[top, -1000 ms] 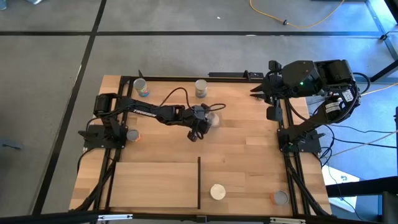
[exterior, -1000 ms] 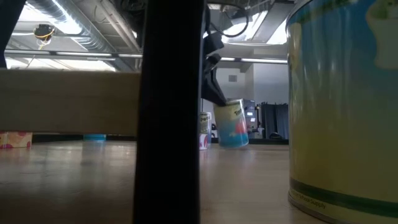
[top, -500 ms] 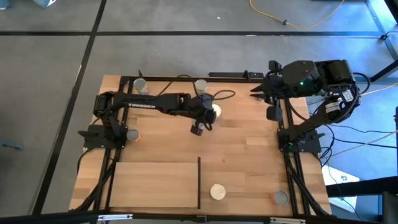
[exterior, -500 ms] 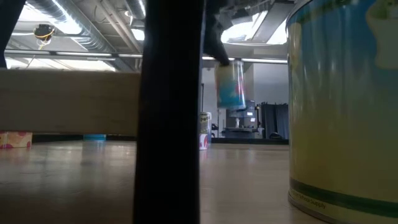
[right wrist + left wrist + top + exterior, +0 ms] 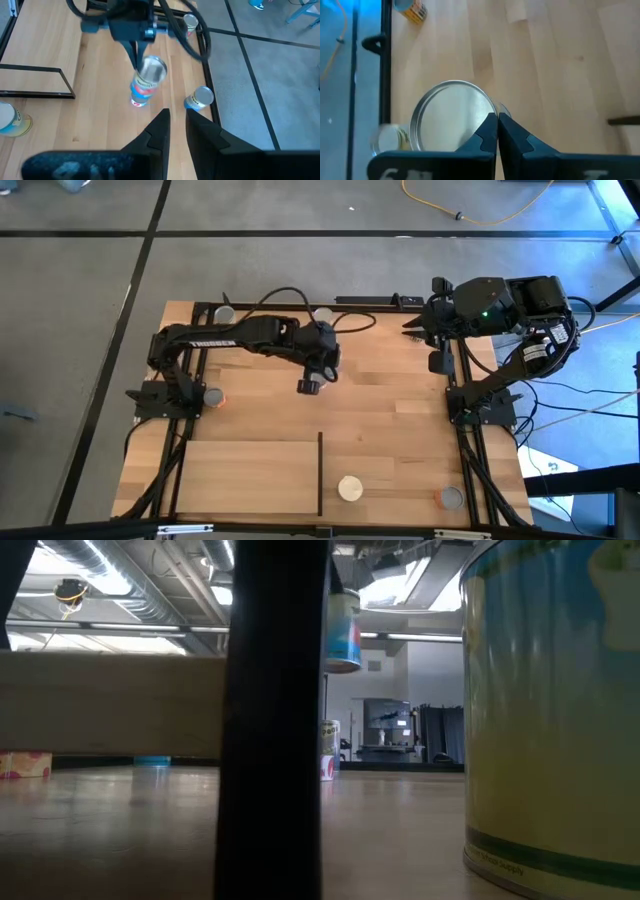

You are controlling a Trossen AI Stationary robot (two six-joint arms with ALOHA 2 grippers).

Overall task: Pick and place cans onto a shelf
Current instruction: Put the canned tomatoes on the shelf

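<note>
Held can (image 5: 145, 80): blue, red and white label, silver lid; hangs clear of the bench, gripped at the lid's rim, over the far middle of the boards. In the low view (image 5: 343, 632) it shows high up, just right of the black divider.
Left gripper (image 5: 497, 131): its jaws are pressed together on the lid's edge; from above (image 5: 318, 355) the arm covers the can partly.
Change from earlier: a second ago the can hung low and tilted near the bench; it has risen and now hangs nearly upright. The left arm has drawn toward the far edge.
Shelf (image 5: 250, 475): light-wood panel at the near left of the bench, its black divider (image 5: 320, 472) along the right edge; no can rests on it.
Cream-topped can (image 5: 350, 488): on the bench just right of the divider; fills the low view's right side (image 5: 550, 710), cut off by the frame.
Other cans: one at the near right corner (image 5: 452, 498); one beside the left arm's base (image 5: 211, 396); one at the far left corner (image 5: 225, 313), half hidden by the arm; one at the far middle (image 5: 322, 314), mostly hidden by cable.
Right gripper (image 5: 176, 120): parked above the far right of the bench, jaws a narrow gap apart, holding nothing.
Bench (image 5: 400, 410): black-framed wooden top.
</note>
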